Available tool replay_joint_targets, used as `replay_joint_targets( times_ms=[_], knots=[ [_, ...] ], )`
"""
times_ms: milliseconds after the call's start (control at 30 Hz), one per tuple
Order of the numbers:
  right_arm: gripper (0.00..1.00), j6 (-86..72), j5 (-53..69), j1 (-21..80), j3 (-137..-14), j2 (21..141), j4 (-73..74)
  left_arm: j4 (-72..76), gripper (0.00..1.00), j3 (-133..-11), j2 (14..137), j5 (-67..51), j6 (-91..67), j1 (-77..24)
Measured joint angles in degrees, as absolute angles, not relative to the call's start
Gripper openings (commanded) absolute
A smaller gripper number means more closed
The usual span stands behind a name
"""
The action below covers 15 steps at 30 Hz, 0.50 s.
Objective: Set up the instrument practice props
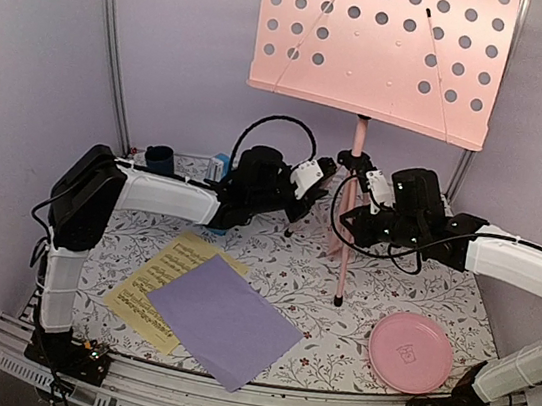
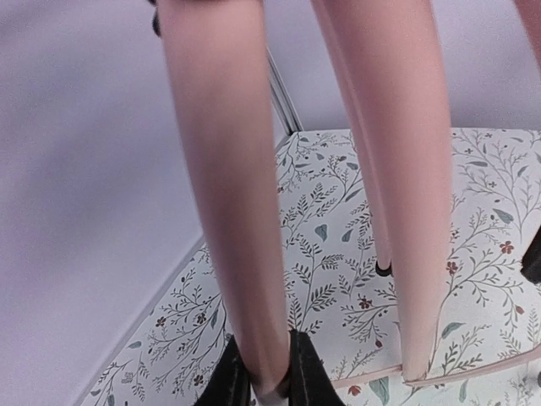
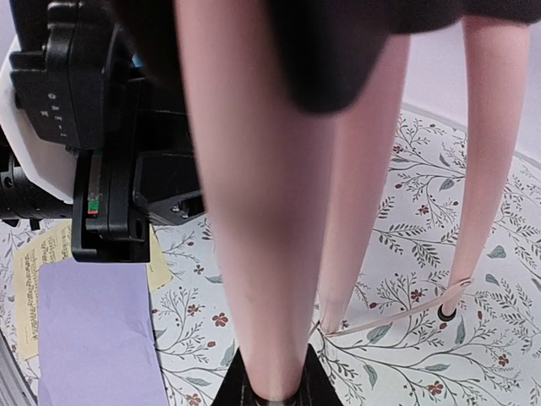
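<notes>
The pink music stand [image 1: 374, 46] stands upright at the back of the table, its perforated desk high above the tripod legs. My left gripper [image 1: 322, 173] [image 2: 269, 385] is shut on one pink leg [image 2: 228, 194] from the left. My right gripper [image 1: 367, 181] [image 3: 272, 391] is shut on another leg [image 3: 254, 211] from the right, just below the hub. The lavender music sheet [image 1: 224, 323] [image 3: 93, 338] lies at the front, partly over the yellow music sheet [image 1: 151, 282]. The blue metronome [image 1: 220, 166] peeks out behind the left arm, mostly hidden.
A small dark blue cup [image 1: 160, 158] stands at the back left by the frame post. A round pink plate [image 1: 410, 352] lies at the front right. The flowered tablecloth [image 1: 333, 333] covers the table, with walls close on both sides.
</notes>
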<state>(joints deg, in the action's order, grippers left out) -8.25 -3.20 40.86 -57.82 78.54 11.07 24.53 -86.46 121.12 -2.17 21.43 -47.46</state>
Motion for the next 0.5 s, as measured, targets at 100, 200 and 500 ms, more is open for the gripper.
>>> replay_joint_targets(
  times_ms=[100,200,500],
  knots=[
    [0.00,-9.2,-2.2,40.9,-58.5,79.2,9.9,23.0,0.00,-86.7,120.1,-2.5,22.3,-46.9],
    [0.00,-9.9,-1.4,40.8,-59.5,80.9,7.6,22.1,0.00,-87.6,119.9,-2.6,23.0,-46.0],
    [0.07,-11.6,-1.2,42.1,-59.9,85.8,2.3,21.8,0.03,-86.0,119.9,-2.3,23.1,-44.2]
  ],
)
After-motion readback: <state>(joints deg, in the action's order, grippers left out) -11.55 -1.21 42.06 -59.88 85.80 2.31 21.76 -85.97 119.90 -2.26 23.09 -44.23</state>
